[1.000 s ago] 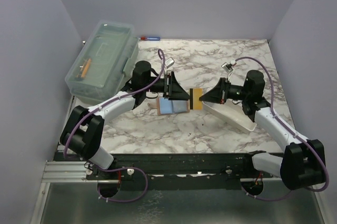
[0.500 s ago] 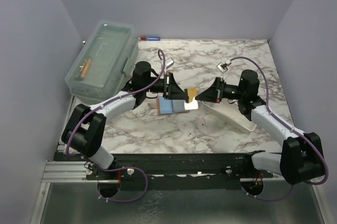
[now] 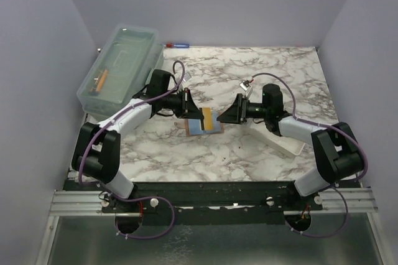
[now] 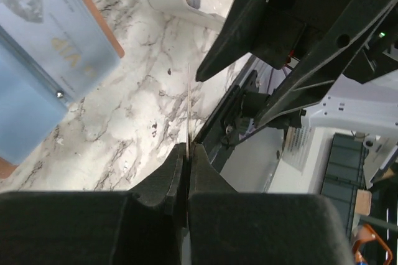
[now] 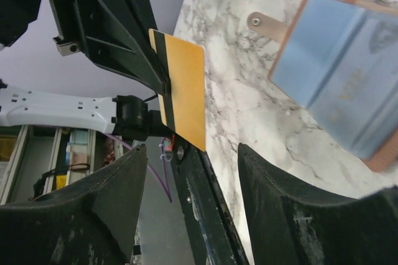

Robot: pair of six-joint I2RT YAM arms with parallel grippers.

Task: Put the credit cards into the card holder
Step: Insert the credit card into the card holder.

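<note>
Right wrist view: the tan-gold card (image 5: 183, 88) is pinched by the left gripper (image 4: 188, 147) above the middle of the table (image 3: 249, 69). The right gripper (image 5: 193, 153) is spread, empty. The right gripper closes on the card next, as the left lets go.

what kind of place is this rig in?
Looks like a robot lab booth, not a home: plain walls box in a marble-print table, metal rail along its near edge.

Tan-gold striped card (image 5: 185, 88) hangs on edge over the open reddish-brown card holder (image 5: 273, 27) bearing a blue card (image 5: 329, 60).
</note>
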